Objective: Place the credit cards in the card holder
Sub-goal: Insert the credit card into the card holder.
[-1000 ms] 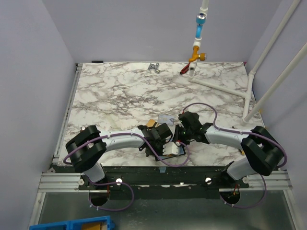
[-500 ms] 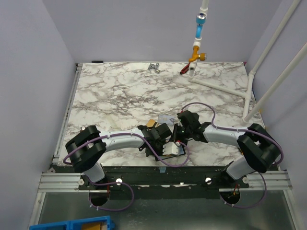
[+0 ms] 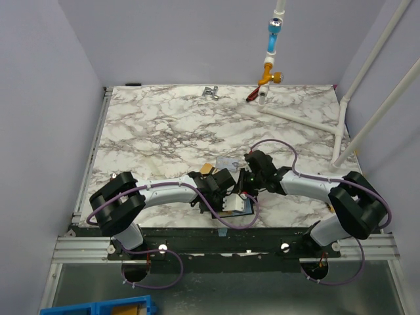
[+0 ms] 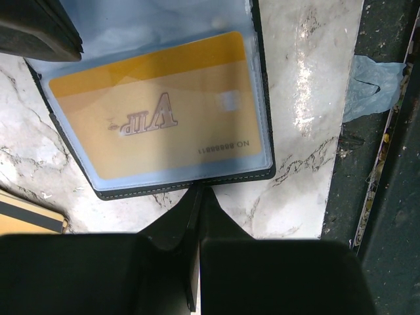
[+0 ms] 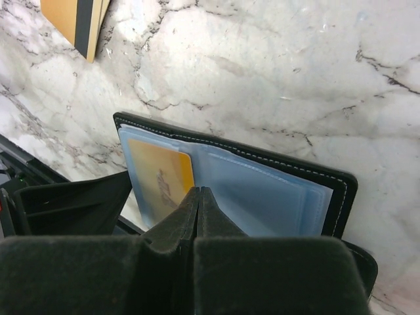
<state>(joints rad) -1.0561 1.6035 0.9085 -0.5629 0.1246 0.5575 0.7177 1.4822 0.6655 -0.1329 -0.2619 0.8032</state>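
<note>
The card holder (image 4: pixel 157 23) lies open near the table's front edge, its bluish clear sleeves (image 5: pixel 275 197) facing up. A gold card marked VIP (image 4: pixel 157 111) sits inside one sleeve. My left gripper (image 4: pixel 197 190) is shut, its tips against the holder's black stitched edge with nothing seen between them. My right gripper (image 5: pixel 199 190) is shut too, its tips over the sleeves beside the gold card (image 5: pixel 161 174). A gold-tan card with a dark stripe (image 5: pixel 79 20) lies loose on the marble beyond the holder (image 3: pixel 244 207). A pale card (image 3: pixel 228 162) lies next to it.
White pipes with a blue and orange valve (image 3: pixel 270 72) stand at the back right. A small metal fitting (image 3: pixel 210 92) lies at the back. The dark front rail (image 4: pixel 380 197) runs close to the holder, with a scrap of clear tape (image 4: pixel 374 75) on it.
My right gripper has closed its jaws and shifted slightly over the holder. The left arm has stayed where it was.
</note>
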